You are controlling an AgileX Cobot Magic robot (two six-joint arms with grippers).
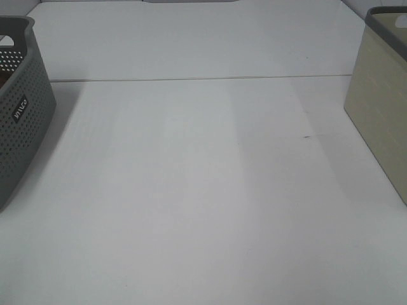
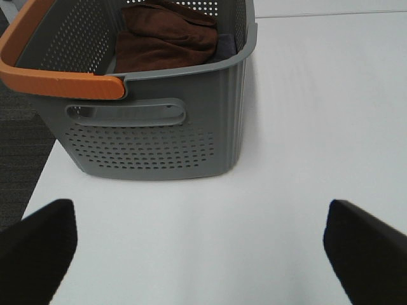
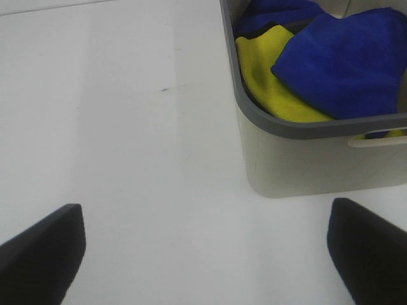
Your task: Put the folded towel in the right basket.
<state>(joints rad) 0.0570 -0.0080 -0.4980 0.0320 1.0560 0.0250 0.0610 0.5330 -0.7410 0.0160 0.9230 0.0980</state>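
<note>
A brown crumpled towel point(image 2: 166, 37) lies inside the grey perforated basket point(image 2: 152, 143) with an orange handle point(image 2: 60, 81), at the table's left edge point(image 1: 19, 127). The beige right basket point(image 1: 381, 108) with a dark grey rim point(image 3: 299, 124) holds a blue towel point(image 3: 346, 60) and a yellow towel point(image 3: 270, 86). My left gripper point(image 2: 203, 254) is open and empty, above the table in front of the grey basket. My right gripper point(image 3: 203, 254) is open and empty, above the table beside the beige basket. Neither gripper shows in the exterior high view.
The white table point(image 1: 203, 190) has a seam line point(image 1: 203, 79) across its far part and a small dark mark point(image 1: 307, 136). Dark floor point(image 2: 19, 146) shows past the table's left edge.
</note>
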